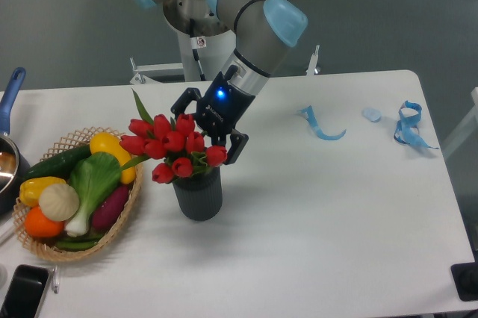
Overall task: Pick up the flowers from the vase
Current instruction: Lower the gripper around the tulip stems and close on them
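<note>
At the far left edge of the white tabletop [336, 206] a blue pan handle [10, 88] pokes into view, and a dark phone [22, 292] lies at the near corner. Beside them a wicker basket [127, 210] holds colourful vegetables. Just right of it stands the vase [199, 192], upright, with the flowers [170, 146] sitting in its mouth and spreading wider than its rim. The gripper [207, 128] hangs at the right-hand upper side of the blooms, its fingers spread and released, one dark finger [236, 145] beside a red tulip; contact cannot be told. Further right lie a blue ribbon [320, 125] and another blue strap [408, 125].
</note>
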You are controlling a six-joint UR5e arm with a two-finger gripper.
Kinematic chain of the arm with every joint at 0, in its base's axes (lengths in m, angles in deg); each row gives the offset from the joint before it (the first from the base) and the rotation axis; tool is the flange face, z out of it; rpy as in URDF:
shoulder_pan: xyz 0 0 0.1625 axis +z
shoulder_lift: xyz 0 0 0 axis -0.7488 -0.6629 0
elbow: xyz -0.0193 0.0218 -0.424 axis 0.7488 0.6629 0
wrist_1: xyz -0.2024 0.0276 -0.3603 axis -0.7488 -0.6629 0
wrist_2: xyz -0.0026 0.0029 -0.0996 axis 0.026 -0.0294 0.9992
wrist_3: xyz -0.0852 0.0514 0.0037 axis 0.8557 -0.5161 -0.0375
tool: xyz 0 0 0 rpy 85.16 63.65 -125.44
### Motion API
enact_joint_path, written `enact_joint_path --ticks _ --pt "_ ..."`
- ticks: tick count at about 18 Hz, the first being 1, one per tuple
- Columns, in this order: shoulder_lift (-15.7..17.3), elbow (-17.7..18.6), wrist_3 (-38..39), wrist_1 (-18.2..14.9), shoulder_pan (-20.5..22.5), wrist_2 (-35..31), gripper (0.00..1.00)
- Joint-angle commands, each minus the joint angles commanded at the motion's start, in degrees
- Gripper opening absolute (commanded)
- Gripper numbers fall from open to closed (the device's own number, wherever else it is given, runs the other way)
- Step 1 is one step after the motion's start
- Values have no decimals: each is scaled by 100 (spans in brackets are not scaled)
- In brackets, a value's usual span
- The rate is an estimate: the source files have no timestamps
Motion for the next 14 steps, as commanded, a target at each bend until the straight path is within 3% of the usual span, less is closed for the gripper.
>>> enact_joint_path --ticks 6,14 --pt "-88 -61 150 168 -62 0 99" --pt "-97 -79 124 168 -62 -44 62"
